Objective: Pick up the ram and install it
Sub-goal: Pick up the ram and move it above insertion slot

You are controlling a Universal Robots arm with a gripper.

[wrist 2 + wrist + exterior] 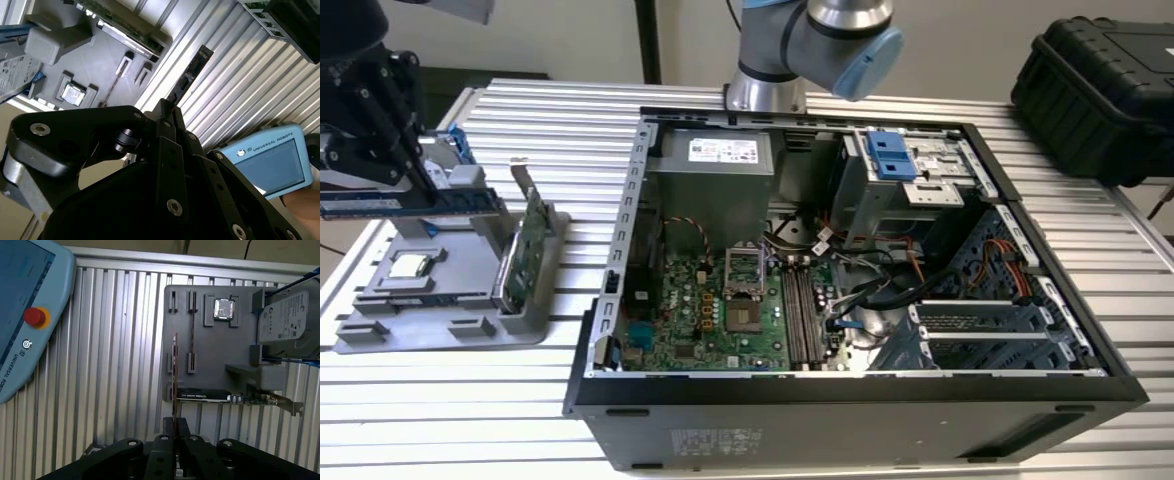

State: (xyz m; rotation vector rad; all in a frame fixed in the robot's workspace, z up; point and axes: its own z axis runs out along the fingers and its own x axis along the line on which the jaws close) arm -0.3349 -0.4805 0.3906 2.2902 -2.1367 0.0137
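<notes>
We see the black metal gripper point(175, 426) pinching the long, thin, dark ram stick point(175, 375) over the grey plastic parts tray point(210, 345).

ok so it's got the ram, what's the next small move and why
Probably carry it toward the open computer case. The gripper is shut on the ram, which is lifted clear of the grey fixture, while the memory slots lie to the exterior view's right.
</notes>
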